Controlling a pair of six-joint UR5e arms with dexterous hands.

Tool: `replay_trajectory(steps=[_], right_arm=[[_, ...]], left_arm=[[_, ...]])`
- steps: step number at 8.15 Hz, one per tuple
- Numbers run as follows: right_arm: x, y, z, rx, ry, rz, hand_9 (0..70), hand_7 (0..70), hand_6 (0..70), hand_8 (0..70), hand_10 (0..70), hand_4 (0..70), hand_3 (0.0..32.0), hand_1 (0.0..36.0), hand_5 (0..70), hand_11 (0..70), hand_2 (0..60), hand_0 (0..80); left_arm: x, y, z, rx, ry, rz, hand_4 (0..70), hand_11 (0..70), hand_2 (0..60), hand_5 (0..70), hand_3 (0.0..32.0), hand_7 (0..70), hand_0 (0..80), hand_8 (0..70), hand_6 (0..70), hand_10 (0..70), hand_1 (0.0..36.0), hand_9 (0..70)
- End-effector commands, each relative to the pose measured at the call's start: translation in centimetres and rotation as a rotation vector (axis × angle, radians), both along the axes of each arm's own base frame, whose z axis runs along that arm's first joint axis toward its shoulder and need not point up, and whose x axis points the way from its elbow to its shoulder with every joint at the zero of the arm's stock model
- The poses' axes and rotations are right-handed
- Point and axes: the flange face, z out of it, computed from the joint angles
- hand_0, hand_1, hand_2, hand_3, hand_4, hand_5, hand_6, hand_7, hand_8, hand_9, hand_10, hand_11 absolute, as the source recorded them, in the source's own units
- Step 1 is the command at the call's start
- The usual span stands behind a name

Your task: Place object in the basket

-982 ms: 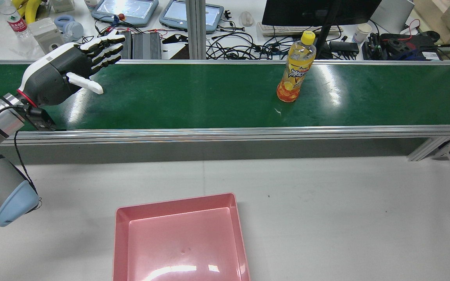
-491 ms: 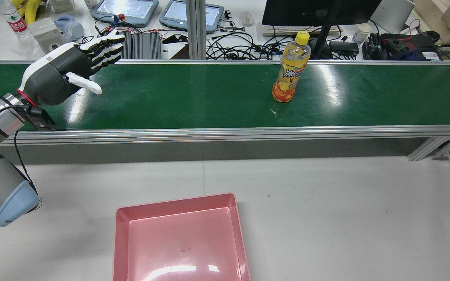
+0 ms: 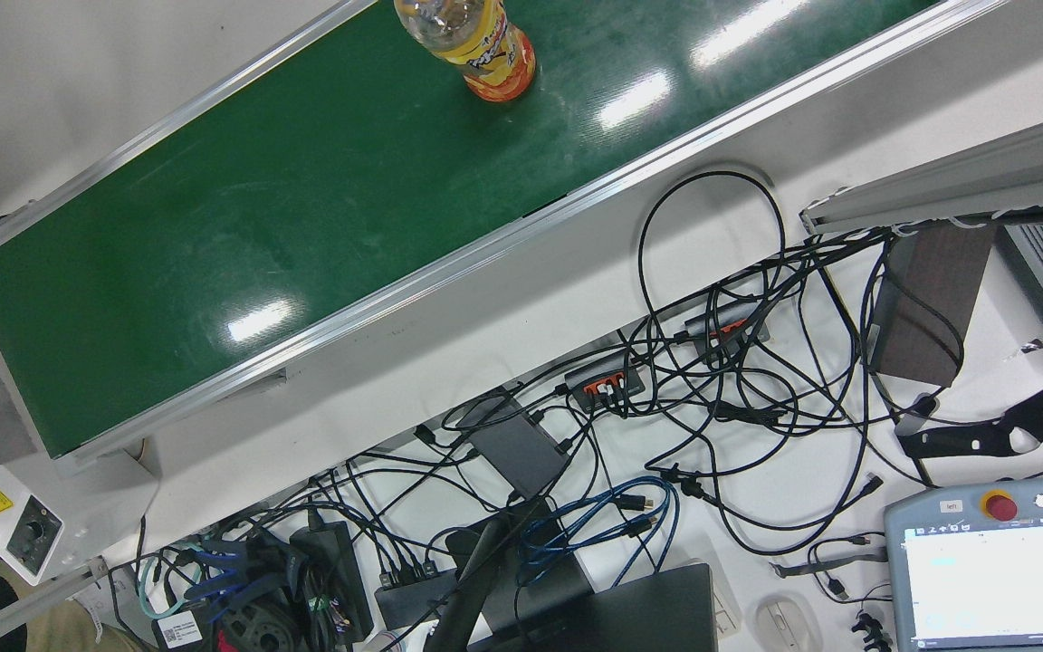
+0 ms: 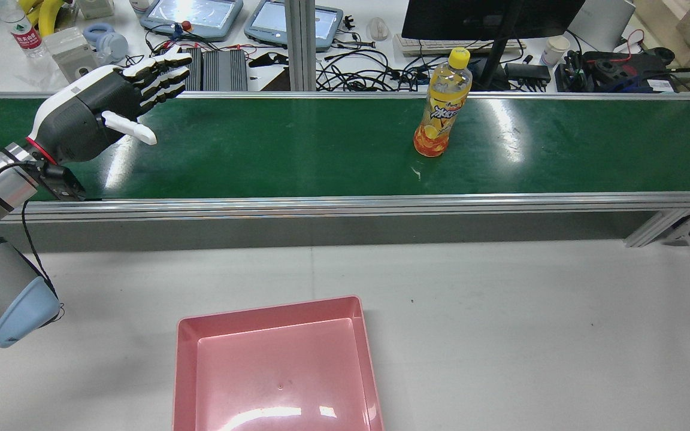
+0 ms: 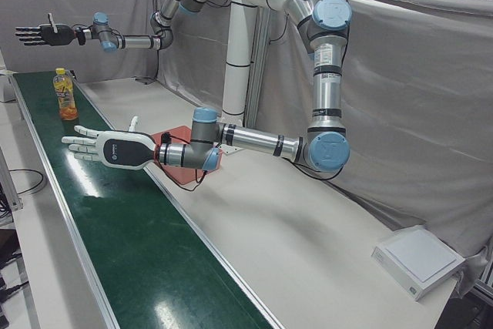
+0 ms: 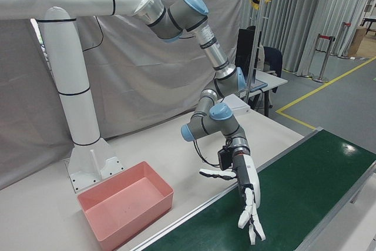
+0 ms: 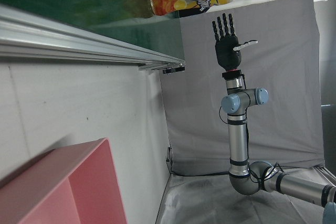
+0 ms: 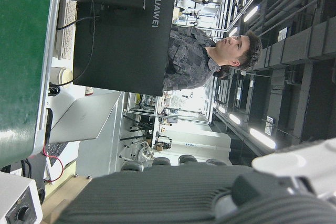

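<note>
bottle (image 4: 441, 110): yellow cap, orange drink, upright mid-belt (image 4: 297, 149) | basket (image 4: 276, 365): pink, empty | my left hand (image 4: 90, 114) and right hand (image 5: 48, 34): fingers apart

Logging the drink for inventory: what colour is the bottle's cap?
Yellow. The bottle cap shows best in the rear view.

In the rear view, the bottle (image 4: 441, 105) stands upright on the conveyor belt (image 4: 297, 149), right of centre. The left hand (image 4: 90, 114) hovers over the belt's left end, fingers (image 4: 162, 75) spread, well apart from the bottle. The basket (image 4: 276, 368) sits on the table (image 4: 530, 323) on the near side of the belt. The right hand (image 5: 46, 34) is raised above the belt's far end in the left-front view.
</note>
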Motion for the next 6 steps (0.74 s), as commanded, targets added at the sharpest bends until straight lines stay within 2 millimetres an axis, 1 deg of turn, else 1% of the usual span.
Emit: replay_trajectory(steps=[1, 2, 4, 6], right_arm=[[0.0, 0.0, 0.0, 0.0, 0.0, 0.0, 0.0, 0.0, 0.0, 0.0, 0.0, 0.0, 0.0, 0.0, 0.0, 0.0, 0.0, 0.0], [0.0, 0.0, 0.0, 0.0, 0.0, 0.0, 0.0, 0.0, 0.0, 0.0, 0.0, 0.0, 0.0, 0.0, 0.0, 0.0, 0.0, 0.0], [0.0, 0.0, 0.0, 0.0, 0.0, 0.0, 0.0, 0.0, 0.0, 0.0, 0.0, 0.0, 0.0, 0.0, 0.0, 0.0, 0.0, 0.0], [0.0, 0.0, 0.0, 0.0, -0.001, 0.0, 0.0, 0.0, 0.0, 0.0, 0.0, 0.0, 0.0, 0.0, 0.0, 0.0, 0.0, 0.0]], left_arm=[[0.0, 0.0, 0.01, 0.0, 0.0, 0.0, 12.9, 9.0, 0.0, 16.7, 2.0, 0.0, 51.5, 7.7, 0.8, 5.2, 11.7, 8.1], [-0.01, -0.01, 0.02, -0.001, 0.0, -0.001, 13.0, 9.0, 0.0, 16.6, 2.0, 0.0, 51.7, 7.8, 1.0, 5.2, 12.4, 8.2], [0.0, 0.0, 0.01, 0.0, 0.0, 0.0, 13.0, 9.2, 0.0, 16.5, 2.2, 0.0, 52.0, 8.0, 0.9, 5.3, 12.1, 8.5], [0.0, 0.0, 0.01, 0.0, 0.0, 0.0, 13.1, 9.2, 0.0, 17.0, 1.6, 0.0, 52.0, 7.9, 1.1, 5.3, 12.4, 8.3]])
